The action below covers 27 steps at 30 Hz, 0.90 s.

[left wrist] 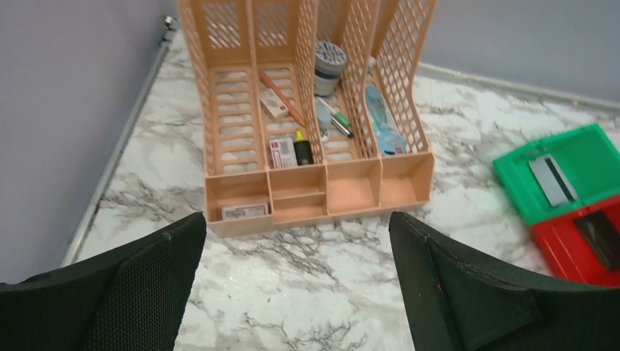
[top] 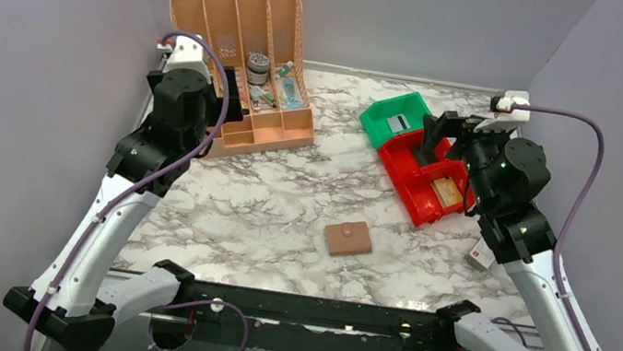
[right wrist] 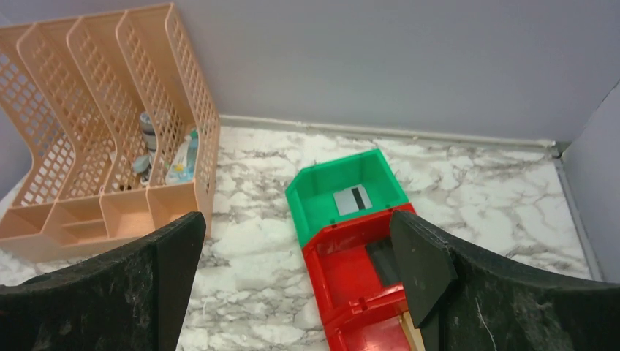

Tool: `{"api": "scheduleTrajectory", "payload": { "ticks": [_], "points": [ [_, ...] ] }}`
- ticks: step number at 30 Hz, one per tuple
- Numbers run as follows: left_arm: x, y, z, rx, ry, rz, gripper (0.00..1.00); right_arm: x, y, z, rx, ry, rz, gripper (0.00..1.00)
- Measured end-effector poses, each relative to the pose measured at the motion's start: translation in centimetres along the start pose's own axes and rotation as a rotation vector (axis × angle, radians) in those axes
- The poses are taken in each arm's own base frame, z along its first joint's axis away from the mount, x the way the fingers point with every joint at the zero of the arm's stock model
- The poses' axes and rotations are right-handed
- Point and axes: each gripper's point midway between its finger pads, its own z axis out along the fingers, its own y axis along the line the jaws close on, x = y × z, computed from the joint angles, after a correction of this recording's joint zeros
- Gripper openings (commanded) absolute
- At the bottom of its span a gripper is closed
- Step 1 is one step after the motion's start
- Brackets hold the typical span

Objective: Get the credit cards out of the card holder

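Note:
The card holder (top: 348,238) is a small brown wallet with a snap tab, lying folded shut on the marble table near the front middle. The credit cards are hidden; none shows on or beside the holder. My left gripper (top: 234,97) (left wrist: 296,223) hangs high at the back left, over the table in front of the peach organizer, open and empty. My right gripper (top: 433,138) (right wrist: 296,219) hovers at the back right above the bins, also open with nothing between its fingers. Both are far from the holder, which neither wrist view shows.
A peach desk organizer (top: 253,74) (left wrist: 314,183) holds small stationery at the back left. A green bin (top: 395,118) (right wrist: 314,197) holds a grey striped card; a red bin (top: 424,178) (right wrist: 343,270) beside it holds a dark flat piece. A small white box (top: 480,255) lies right.

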Motion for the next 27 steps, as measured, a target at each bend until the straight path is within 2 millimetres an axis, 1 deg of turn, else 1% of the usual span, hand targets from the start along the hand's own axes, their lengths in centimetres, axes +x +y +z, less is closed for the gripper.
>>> {"api": "scheduleTrajectory", "payload": {
  "ticks": [4,8,11,13,17,19,20,24,27],
  "points": [
    [4.2,-2.0,1.0,0.093,0.095,0.035,0.99,4.1,-0.5,0.5,-0.013,0.088,0.039,1.00],
    [8.8,-4.9,1.6,0.207,0.200,0.070,0.99,8.7,-0.5,0.5,-0.043,0.191,0.093,1.00],
    [12.9,-7.8,1.7,0.307,0.297,0.107,0.99,12.7,-0.1,0.0,-0.084,0.284,0.150,1.00],
    [15.2,-9.6,1.7,0.363,0.351,0.130,0.99,15.6,0.5,-0.7,-0.121,0.357,0.196,1.00],
    [20.2,-14.5,1.6,0.490,0.468,0.183,0.99,20.3,1.7,-2.1,-0.186,0.494,0.290,0.99],
    [22.4,-16.4,1.5,0.537,0.517,0.206,0.98,22.2,2.2,-2.8,-0.208,0.563,0.327,0.99],
    [24.0,-17.7,1.6,0.563,0.551,0.219,0.97,23.2,2.5,-3.2,-0.219,0.602,0.348,0.98],
    [28.2,-21.2,2.1,0.628,0.638,0.240,0.97,26.2,3.2,-3.9,-0.244,0.727,0.399,0.97],
    [30.5,-23.3,2.7,0.663,0.678,0.244,0.96,28.2,3.3,-4.0,-0.233,0.804,0.425,0.96]
  ]
}}
